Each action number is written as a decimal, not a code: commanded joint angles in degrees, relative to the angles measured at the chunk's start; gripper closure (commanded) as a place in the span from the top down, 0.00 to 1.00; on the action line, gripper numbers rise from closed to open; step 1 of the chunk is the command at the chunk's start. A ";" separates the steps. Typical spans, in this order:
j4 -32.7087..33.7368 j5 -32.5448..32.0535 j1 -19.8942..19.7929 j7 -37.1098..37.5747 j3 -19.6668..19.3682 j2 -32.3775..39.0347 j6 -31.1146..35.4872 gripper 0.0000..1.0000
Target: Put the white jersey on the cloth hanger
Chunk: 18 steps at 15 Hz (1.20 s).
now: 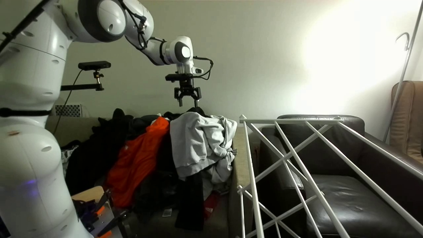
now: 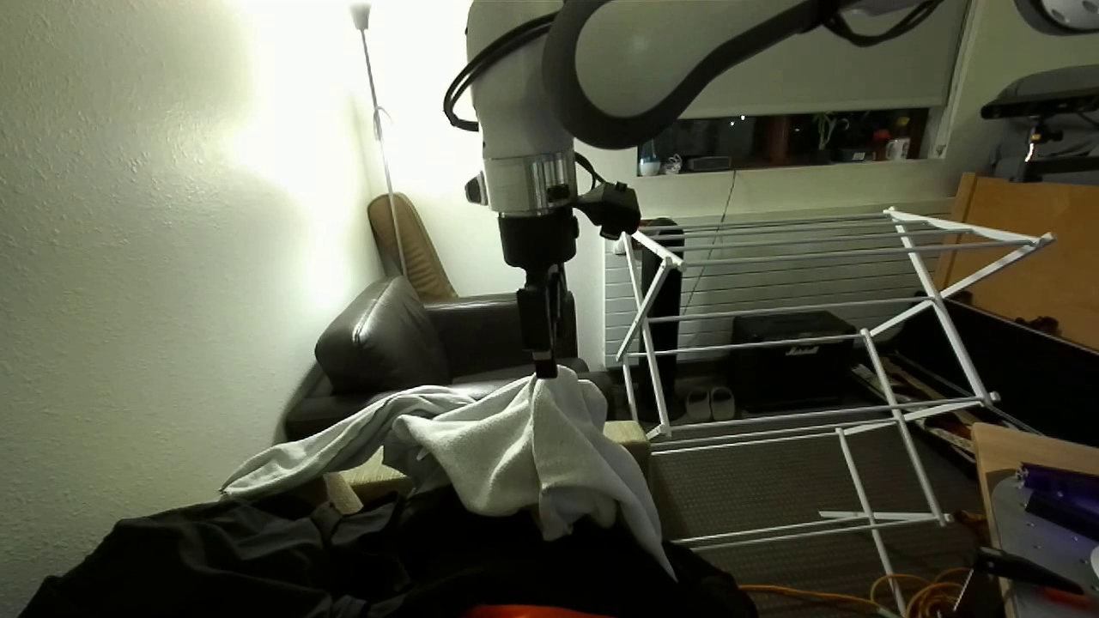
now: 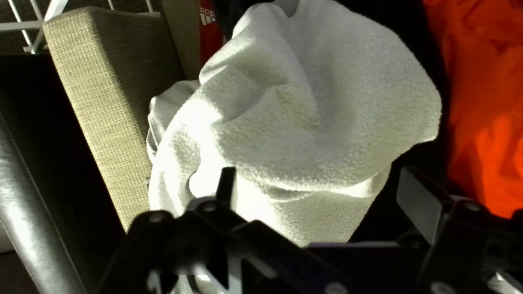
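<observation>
The white jersey [image 1: 201, 142] lies crumpled on top of a clothes pile on the sofa. It also shows in an exterior view [image 2: 506, 446] and fills the middle of the wrist view [image 3: 327, 102]. The white drying rack [image 1: 290, 121] stands beside the sofa; it shows in an exterior view [image 2: 919, 262] and at the top left of the wrist view [image 3: 20, 26]. My gripper [image 1: 188, 103] is open and points down just above the jersey. In the wrist view its fingers [image 3: 318, 179] are wide apart with nothing held. Whether a fingertip touches the cloth I cannot tell.
An orange garment [image 1: 142, 158] and black clothes [image 1: 99, 155] lie beside the jersey. The beige sofa armrest [image 3: 98, 118] stands between the pile and the rack. A dark leather armchair [image 1: 343, 198] is behind the rack. The wall [image 1: 251, 66] is behind the sofa.
</observation>
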 commanded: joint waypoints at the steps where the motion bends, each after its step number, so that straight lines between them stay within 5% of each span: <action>1: 1.50 -2.59 0.25 -5.47 -1.01 2.16 1.73 1.00; 18: -0.53 1.58 -1.21 -17.41 0.72 5.58 4.91 1.00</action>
